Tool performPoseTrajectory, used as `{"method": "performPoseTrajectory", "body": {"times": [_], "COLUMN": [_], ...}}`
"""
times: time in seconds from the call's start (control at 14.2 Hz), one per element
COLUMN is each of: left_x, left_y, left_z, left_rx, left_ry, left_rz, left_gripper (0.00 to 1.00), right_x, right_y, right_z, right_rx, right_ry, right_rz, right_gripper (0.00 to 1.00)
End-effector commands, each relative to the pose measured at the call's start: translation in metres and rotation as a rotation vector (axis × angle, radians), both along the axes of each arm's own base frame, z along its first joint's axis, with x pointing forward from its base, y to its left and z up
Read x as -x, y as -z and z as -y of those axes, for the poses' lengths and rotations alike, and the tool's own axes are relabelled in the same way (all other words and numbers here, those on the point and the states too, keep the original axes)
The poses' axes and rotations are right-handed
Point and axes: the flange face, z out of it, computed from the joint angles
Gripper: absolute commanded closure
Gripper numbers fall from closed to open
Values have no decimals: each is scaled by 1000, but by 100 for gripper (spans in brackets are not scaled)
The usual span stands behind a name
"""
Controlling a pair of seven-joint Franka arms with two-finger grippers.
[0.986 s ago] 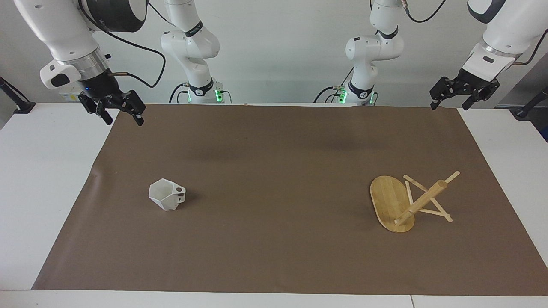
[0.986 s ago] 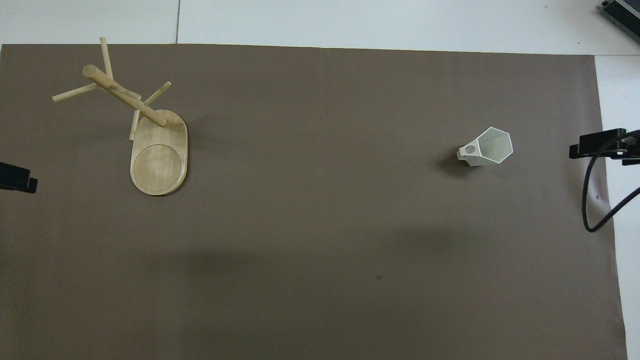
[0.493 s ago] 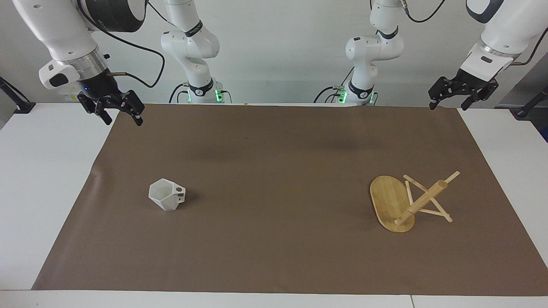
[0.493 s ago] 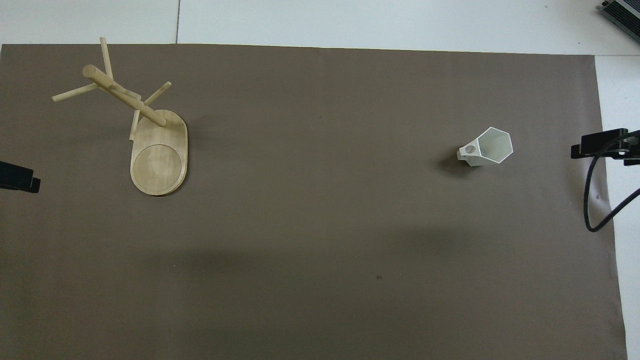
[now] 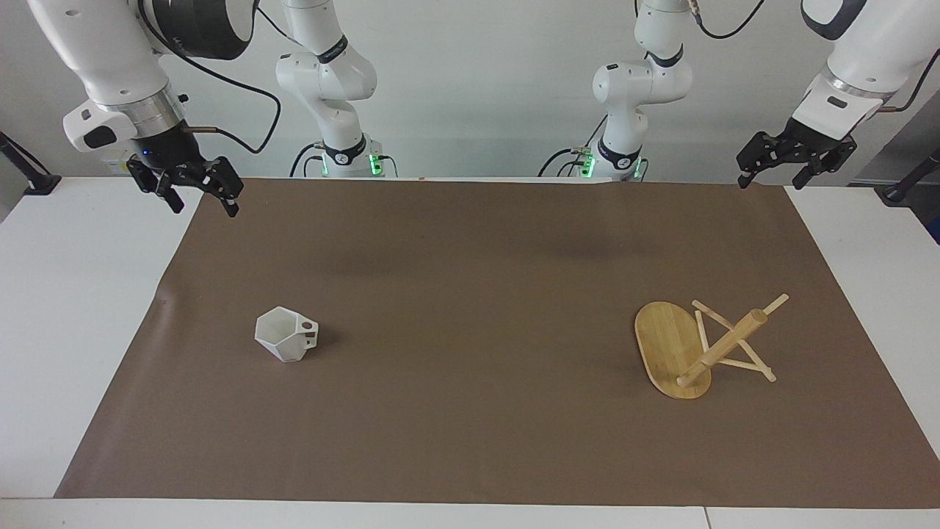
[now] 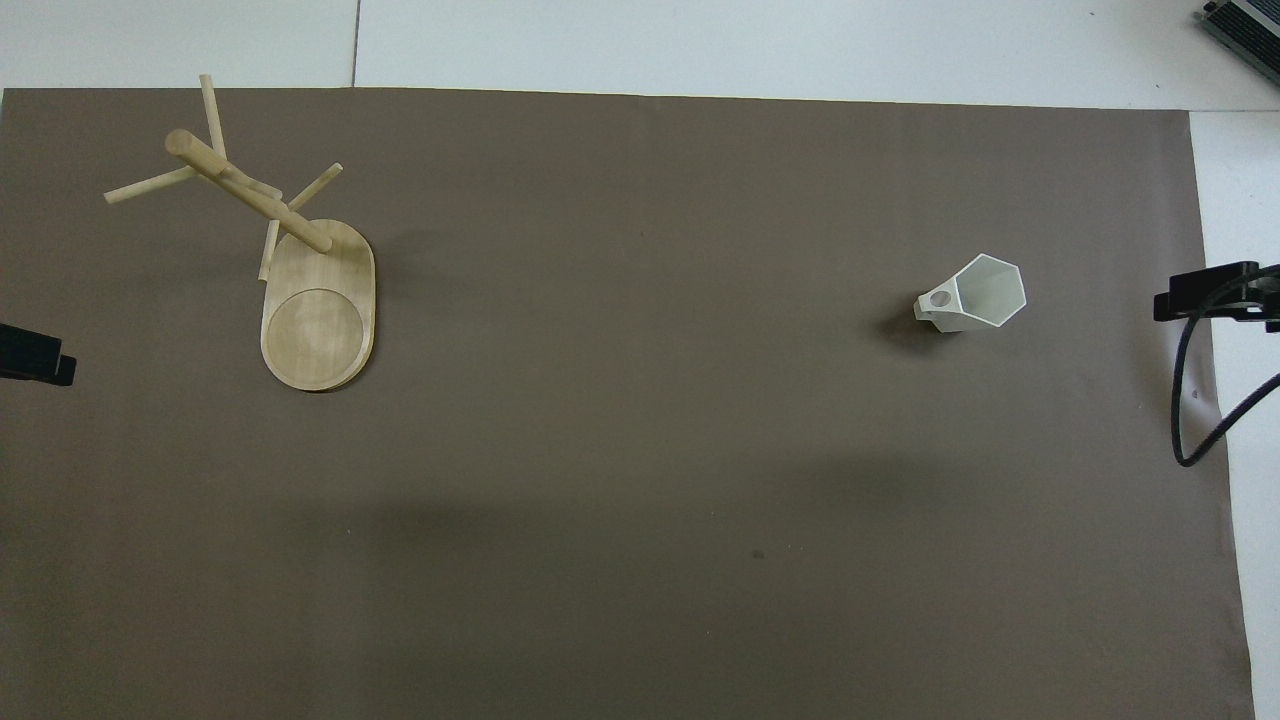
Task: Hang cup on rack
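The cup [image 5: 286, 334] [image 6: 975, 295], a small white faceted mug, stands rim up on the brown mat toward the right arm's end, its handle pointing to the table's middle. The rack [image 5: 694, 353] [image 6: 315, 300], a bamboo mug tree, stands on its oval base toward the left arm's end, with thin pegs crossing its post. My right gripper [image 5: 204, 206] hangs open and holds nothing, over the mat's corner by its own base, well away from the cup. My left gripper [image 5: 771, 179] hangs open and holds nothing, over the mat's other robot-side corner, well away from the rack.
A brown mat [image 5: 470, 441] covers most of the white table [image 5: 66, 330]. A black cable [image 6: 1185, 420] loops down from the right arm. The two arms' own bases [image 5: 345, 158] [image 5: 613, 158] stand at the robots' edge. A dark device [image 6: 1245, 25] lies at one corner.
The right gripper has drifted a little toward its own end of the table. The left gripper has barely shifted. Cup and rack have not moved.
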Motion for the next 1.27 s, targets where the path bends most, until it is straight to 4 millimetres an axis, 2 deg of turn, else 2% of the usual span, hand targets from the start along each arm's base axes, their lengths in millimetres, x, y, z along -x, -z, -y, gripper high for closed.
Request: {"method": "performPoseTrajectory", "body": {"times": [0.0, 1.2], "left_x": [8, 5], "left_y": [3, 2], "left_z": [-4, -5], "left_rx": [-12, -13], "left_ry": [-12, -17], "left_rz": [-9, 21], "left_gripper": [0, 0], "right_x": [4, 8], "right_y": [0, 10], "right_z": [2, 3], "right_rx": [19, 15], "right_ry": [-13, -13], "right_rz": [6, -7], "right_gripper": [0, 0]}}
